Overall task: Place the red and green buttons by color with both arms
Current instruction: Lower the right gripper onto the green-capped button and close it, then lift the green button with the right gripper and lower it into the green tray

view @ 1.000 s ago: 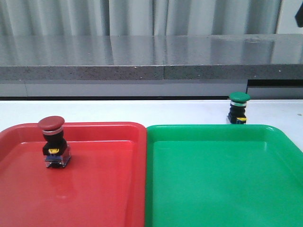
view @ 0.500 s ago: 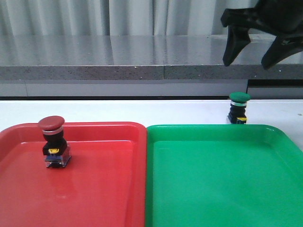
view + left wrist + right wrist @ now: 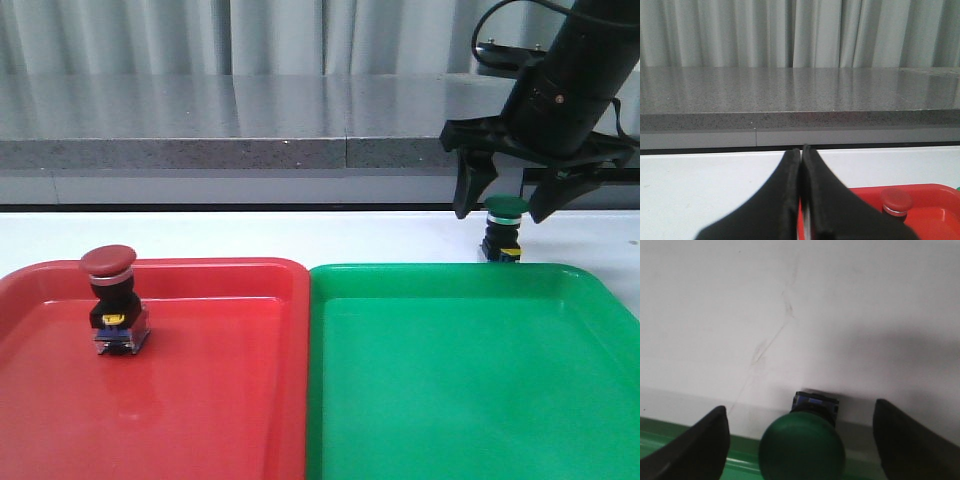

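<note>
The green button [image 3: 504, 228] stands upright on the white table just behind the green tray [image 3: 470, 400]. My right gripper [image 3: 505, 208] is open, its fingers apart on either side of the green cap, not touching it. In the right wrist view the green button [image 3: 802, 447] sits between the two fingers [image 3: 695, 450]. The red button [image 3: 114, 298] stands in the red tray [image 3: 200, 400] at its far left. My left gripper [image 3: 801, 152] is shut and empty; the red button [image 3: 896, 201] shows beside it in the left wrist view. The left arm is out of the front view.
The two trays lie side by side at the table's near edge, red on the left, green on the right. A grey stone ledge [image 3: 250, 130] runs along the back of the table, with curtains behind it.
My right arm has come down from the upper right. Its open fingers now straddle the green button's cap. The buttons and trays have not moved.
</note>
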`<state>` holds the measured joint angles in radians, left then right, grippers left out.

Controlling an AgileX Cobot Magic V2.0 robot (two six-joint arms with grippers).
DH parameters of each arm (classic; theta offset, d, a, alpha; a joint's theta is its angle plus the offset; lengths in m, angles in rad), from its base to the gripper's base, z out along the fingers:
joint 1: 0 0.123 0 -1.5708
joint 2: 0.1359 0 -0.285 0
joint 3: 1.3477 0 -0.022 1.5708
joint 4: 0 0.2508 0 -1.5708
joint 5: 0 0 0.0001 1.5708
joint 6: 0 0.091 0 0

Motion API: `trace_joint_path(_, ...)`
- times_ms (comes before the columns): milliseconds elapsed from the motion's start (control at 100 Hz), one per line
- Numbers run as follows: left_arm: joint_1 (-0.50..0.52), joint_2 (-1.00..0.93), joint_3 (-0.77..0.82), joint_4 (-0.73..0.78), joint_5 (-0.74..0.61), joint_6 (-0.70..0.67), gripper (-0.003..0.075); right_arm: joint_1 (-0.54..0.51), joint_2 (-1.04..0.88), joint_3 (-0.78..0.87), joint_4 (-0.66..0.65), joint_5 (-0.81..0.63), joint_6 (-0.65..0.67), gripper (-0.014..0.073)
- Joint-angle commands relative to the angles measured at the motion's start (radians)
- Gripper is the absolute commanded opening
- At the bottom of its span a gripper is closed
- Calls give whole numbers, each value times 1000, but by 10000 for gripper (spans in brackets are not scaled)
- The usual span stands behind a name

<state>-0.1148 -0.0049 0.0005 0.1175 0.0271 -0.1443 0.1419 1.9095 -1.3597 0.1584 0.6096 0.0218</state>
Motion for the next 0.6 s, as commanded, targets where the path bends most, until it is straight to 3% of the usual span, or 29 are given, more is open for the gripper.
trace_joint_path(0,0,-31,42,-1,-90,-8,-19,-1,-37,-34,-5,-45,-11,577)
trace_joint_path(270,0,-31,42,-1,-90,-8,-19,-1,-36,-42,-5,-29,-11,213)
trace_joint_path(590,0,-31,42,-1,-90,-8,-19,0,-112,-104,-5,56,-11,205)
